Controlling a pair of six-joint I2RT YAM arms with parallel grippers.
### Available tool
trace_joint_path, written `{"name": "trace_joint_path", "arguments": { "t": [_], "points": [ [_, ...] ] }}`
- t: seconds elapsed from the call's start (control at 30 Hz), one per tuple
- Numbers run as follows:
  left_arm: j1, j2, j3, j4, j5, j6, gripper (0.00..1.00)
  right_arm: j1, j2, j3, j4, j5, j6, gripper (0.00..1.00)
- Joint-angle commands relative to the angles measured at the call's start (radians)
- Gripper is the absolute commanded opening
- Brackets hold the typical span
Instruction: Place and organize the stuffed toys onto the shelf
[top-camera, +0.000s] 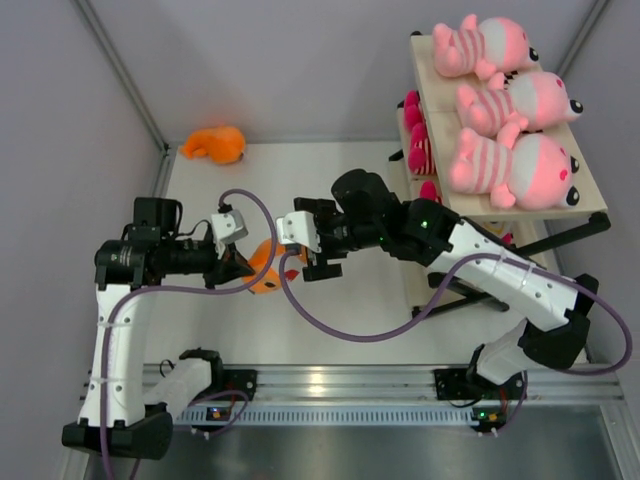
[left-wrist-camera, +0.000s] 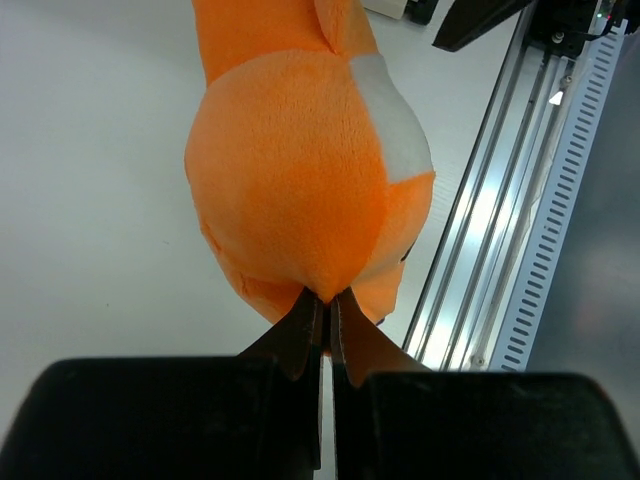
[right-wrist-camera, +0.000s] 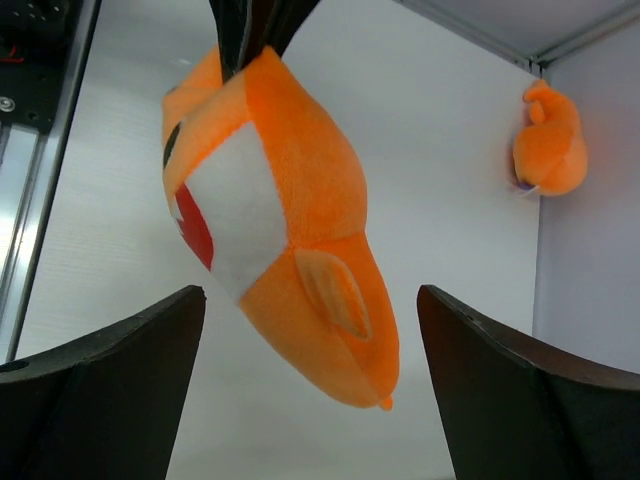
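Observation:
My left gripper (top-camera: 243, 266) is shut on an orange stuffed toy (top-camera: 266, 268) and holds it up above the table; it fills the left wrist view (left-wrist-camera: 300, 170), pinched at its edge. My right gripper (top-camera: 318, 252) is open right next to it, and the toy (right-wrist-camera: 275, 225) hangs between and beyond its fingers (right-wrist-camera: 110, 390) without touching them. A second orange toy (top-camera: 214, 145) lies at the back wall, also in the right wrist view (right-wrist-camera: 549, 140). Three big pale-pink striped toys (top-camera: 510, 165) lie on the shelf's top board (top-camera: 590, 200). Hot-pink toys (top-camera: 418, 135) sit on a lower tier.
The white table (top-camera: 330, 180) is walled at the left, back and right. A metal rail (top-camera: 330, 382) runs along the near edge. Purple cables (top-camera: 340, 325) loop under both arms. The shelf's black frame (top-camera: 560, 232) stands at the right.

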Motion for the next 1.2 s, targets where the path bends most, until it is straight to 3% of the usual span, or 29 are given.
{"name": "trace_joint_path", "arguments": {
  "t": [0.0,0.3,0.57,0.63,0.67,0.73,0.83,0.9,0.97,1.07,1.17],
  "points": [
    [-0.005,0.01,0.008,-0.159,0.023,0.031,0.0,0.019,0.02,0.098,0.0,-0.128,-0.016,0.88],
    [-0.005,0.02,0.028,-0.159,0.075,0.027,0.0,0.034,0.071,-0.004,0.216,-0.244,0.06,0.92],
    [-0.005,0.013,0.031,-0.157,0.067,0.03,0.0,0.031,0.15,-0.004,0.296,-0.218,0.123,0.88],
    [-0.005,0.014,0.041,-0.159,0.072,0.027,0.0,0.031,0.156,-0.009,0.278,-0.23,0.14,0.69],
    [-0.005,0.019,0.053,-0.159,0.072,0.028,0.0,0.031,0.158,-0.012,0.278,-0.235,0.161,0.53],
    [-0.005,0.032,0.071,-0.159,0.064,0.028,0.0,0.031,0.153,-0.026,0.27,-0.24,0.174,0.39],
    [-0.004,0.074,0.116,-0.131,0.05,-0.014,0.0,0.031,0.146,-0.03,0.248,-0.24,0.183,0.06],
    [-0.004,0.091,0.146,-0.092,0.02,-0.102,0.0,0.029,0.144,-0.029,0.245,-0.2,0.212,0.0],
    [-0.004,0.111,0.168,-0.009,-0.046,-0.213,0.17,0.026,0.144,-0.023,0.253,-0.169,0.258,0.0],
    [-0.004,0.125,0.205,0.123,-0.156,-0.388,0.58,0.012,0.14,-0.014,0.3,-0.093,0.366,0.0],
    [-0.004,0.132,0.272,0.203,-0.301,-0.479,0.72,-0.023,0.129,0.017,0.376,0.05,0.535,0.0]
  ]
}}
